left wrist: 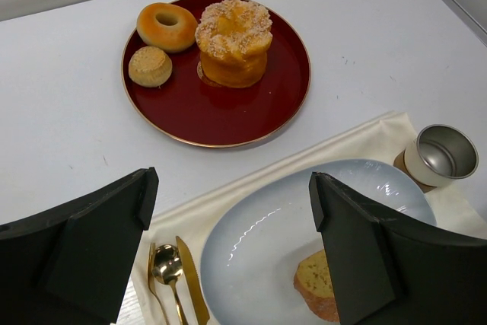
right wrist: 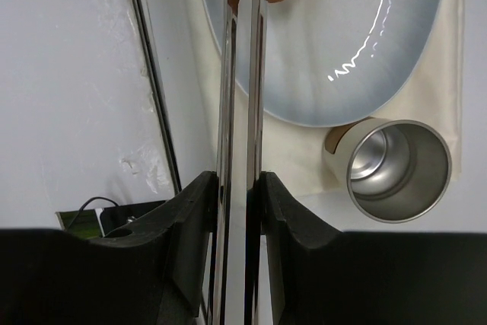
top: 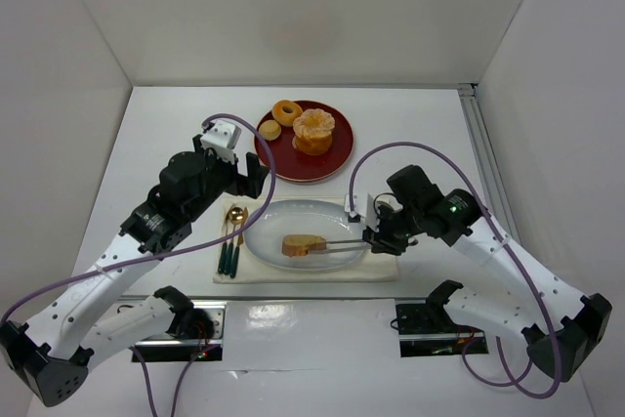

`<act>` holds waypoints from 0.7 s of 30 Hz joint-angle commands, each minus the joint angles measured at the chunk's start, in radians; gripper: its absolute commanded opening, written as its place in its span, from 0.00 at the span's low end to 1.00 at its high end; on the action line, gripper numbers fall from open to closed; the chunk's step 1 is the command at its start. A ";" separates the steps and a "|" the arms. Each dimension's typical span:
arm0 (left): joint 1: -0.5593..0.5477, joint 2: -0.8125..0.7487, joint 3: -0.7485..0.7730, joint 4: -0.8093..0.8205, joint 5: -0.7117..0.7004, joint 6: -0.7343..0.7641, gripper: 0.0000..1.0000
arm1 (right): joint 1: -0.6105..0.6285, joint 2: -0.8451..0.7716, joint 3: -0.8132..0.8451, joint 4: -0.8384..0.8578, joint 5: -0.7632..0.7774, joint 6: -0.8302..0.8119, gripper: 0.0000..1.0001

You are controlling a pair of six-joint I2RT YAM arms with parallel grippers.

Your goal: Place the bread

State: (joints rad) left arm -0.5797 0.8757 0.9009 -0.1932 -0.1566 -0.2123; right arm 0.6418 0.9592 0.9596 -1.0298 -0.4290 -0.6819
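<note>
Looks like the right tool (top: 376,238) is clamped on tongs (top: 342,242) pinching the bread (top: 304,244) onto the plate (top: 293,214), so next: ease the squeeze and back out.

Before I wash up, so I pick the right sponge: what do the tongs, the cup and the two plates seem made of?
The tongs: polished metal, mirror-like strips. The cup: likely brushed steel, with a dull grey sheen inside. The oval plate: probably glazed ceramic, pale blue with sharp glare. The red plate: glossy, lacquer or glaze, with a gold-coloured rim.
</note>
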 commanded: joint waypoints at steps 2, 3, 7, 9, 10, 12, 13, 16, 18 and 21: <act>-0.005 -0.003 -0.002 0.054 -0.011 0.010 1.00 | -0.001 0.012 -0.028 0.025 0.012 -0.007 0.09; -0.005 -0.003 -0.002 0.054 -0.011 0.010 1.00 | -0.001 0.012 -0.038 0.034 0.021 -0.007 0.13; -0.005 -0.003 -0.002 0.054 -0.011 0.010 1.00 | -0.001 0.023 -0.038 0.034 0.021 -0.007 0.27; -0.005 -0.003 -0.002 0.054 -0.011 0.010 1.00 | -0.001 0.032 -0.038 0.034 0.021 -0.007 0.33; -0.005 -0.003 -0.002 0.054 -0.011 0.010 1.00 | -0.001 0.032 -0.029 0.034 0.021 -0.007 0.36; -0.005 -0.012 -0.002 0.054 -0.011 0.010 1.00 | -0.001 0.032 -0.028 0.025 0.021 -0.007 0.48; -0.005 -0.012 -0.002 0.054 -0.011 0.010 1.00 | -0.001 0.032 -0.028 0.025 0.021 -0.007 0.52; -0.005 -0.012 -0.002 0.054 -0.011 0.010 1.00 | -0.001 0.023 -0.028 0.025 0.021 -0.016 0.62; -0.005 -0.012 -0.002 0.054 -0.011 0.010 1.00 | -0.001 0.013 -0.028 0.025 0.021 -0.016 0.67; -0.005 -0.012 -0.002 0.054 -0.011 0.010 1.00 | -0.001 0.013 -0.019 0.016 0.021 -0.025 0.67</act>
State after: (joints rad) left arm -0.5797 0.8757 0.9009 -0.1932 -0.1581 -0.2123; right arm 0.6415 0.9905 0.9211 -1.0252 -0.4007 -0.6933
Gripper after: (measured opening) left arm 0.997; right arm 0.670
